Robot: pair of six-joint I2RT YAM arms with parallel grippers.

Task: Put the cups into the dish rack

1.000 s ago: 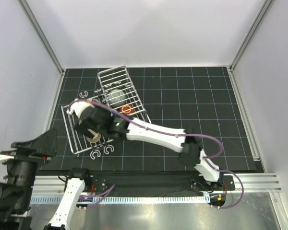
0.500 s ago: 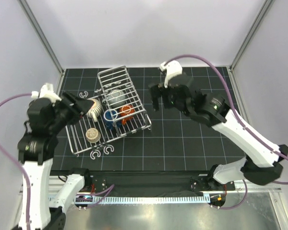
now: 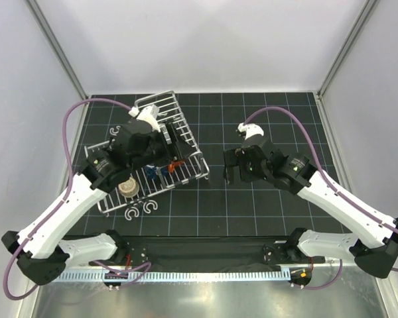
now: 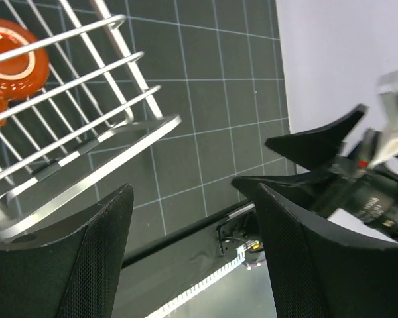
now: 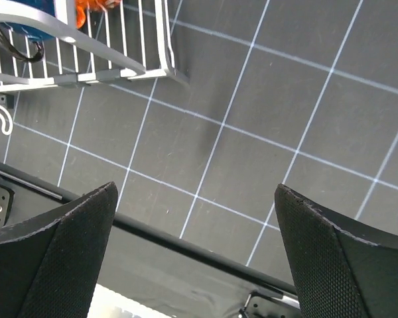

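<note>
left arm [image 3: 60, 212] now over rack [image 3: 156, 103]; black gridded mat [image 3: 219, 199]

We see a black table [image 3: 272, 126] ruled with a pale grid. The rack [image 3: 198, 164] lies on its left half, askew to the grid lines. Its walled basket end points toward the far side and its flat tray toward the near edge. A white hook [image 3: 131, 213] lies on the table just beside the tray's near edge, with a second hook [image 3: 149, 208] close to its right. A third hook [image 3: 114, 133] lies farther back, by the rack's left side.
</note>
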